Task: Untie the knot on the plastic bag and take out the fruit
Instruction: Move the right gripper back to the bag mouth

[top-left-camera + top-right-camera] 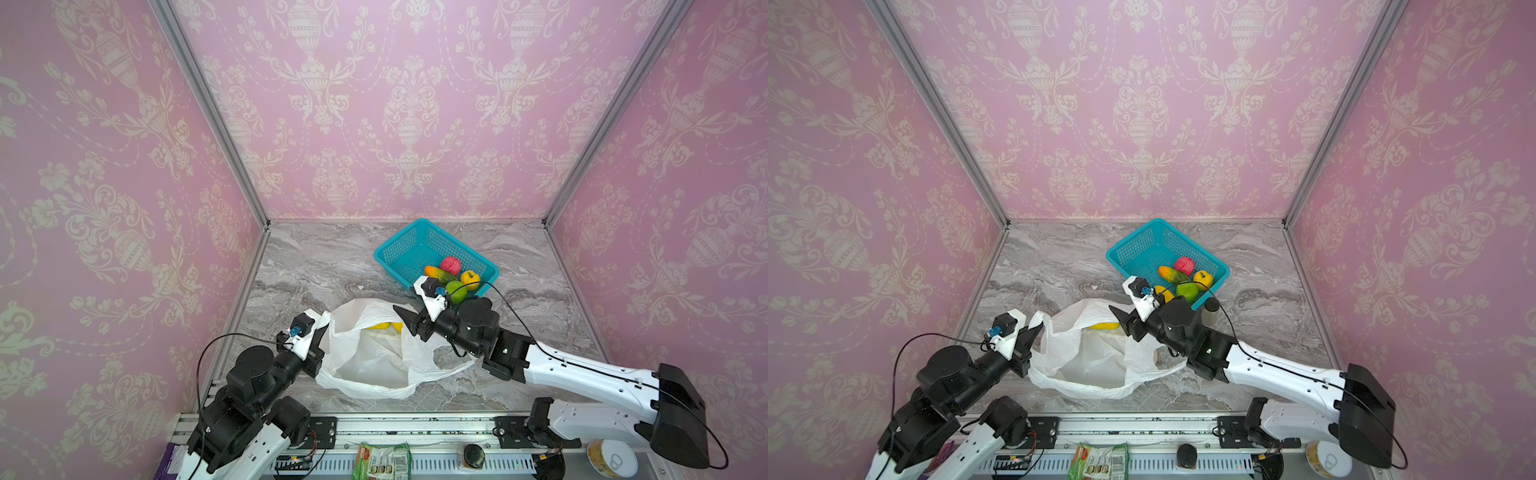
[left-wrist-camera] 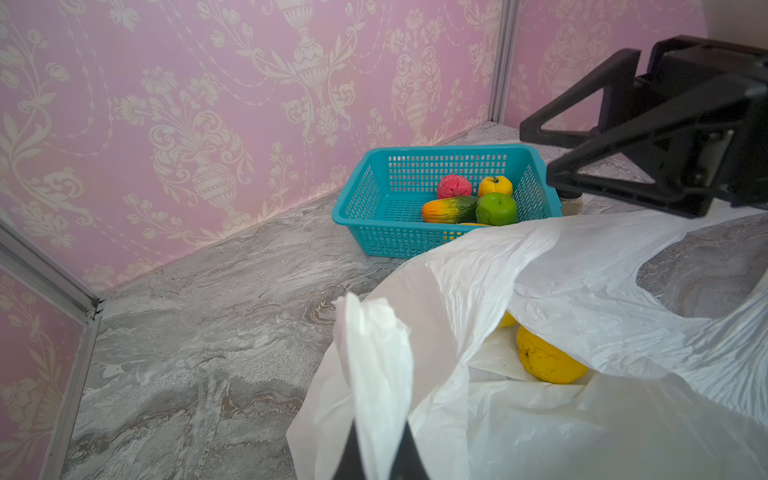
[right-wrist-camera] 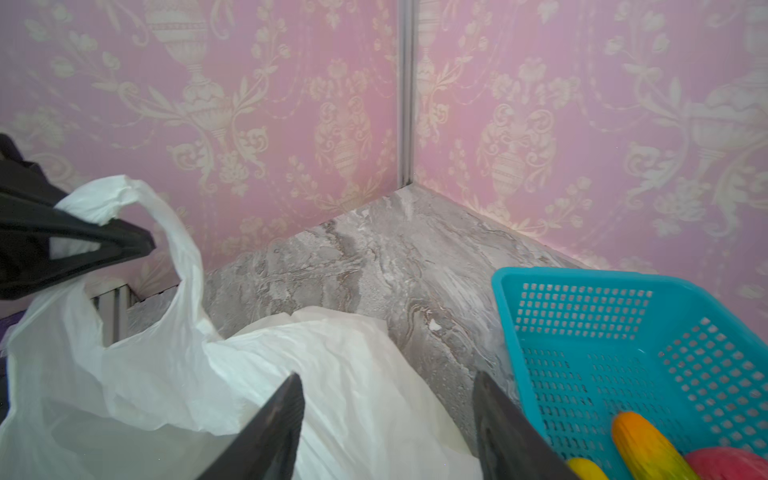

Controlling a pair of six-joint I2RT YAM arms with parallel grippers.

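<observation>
The white plastic bag (image 1: pixel 374 357) (image 1: pixel 1084 361) lies open on the marble table. No knot shows; its two loop handles are apart. My left gripper (image 1: pixel 324 328) (image 2: pixel 379 432) is shut on one bag handle (image 3: pixel 124 195) and holds it up. The other handle (image 1: pixel 449 365) lies flat on the table. My right gripper (image 1: pixel 405 320) (image 3: pixel 387 376) is open over the bag's far edge, beside the basket, with nothing between its fingers. A yellow fruit (image 1: pixel 380 326) (image 2: pixel 544 357) sits inside the bag. More fruit lies in the teal basket (image 1: pixel 388 245): a pink-red ball (image 1: pixel 451 265), mango (image 1: pixel 438 274), green apple (image 1: pixel 456 291) and yellow apple (image 1: pixel 470 279).
A small dark-lidded jar (image 1: pixel 1212 307) stands by the basket's near corner, behind my right arm. Pink walls close in the table on three sides. On the front rail lie a green packet (image 1: pixel 382 459), a dark knob (image 1: pixel 473 455) and a tin (image 1: pixel 611 457).
</observation>
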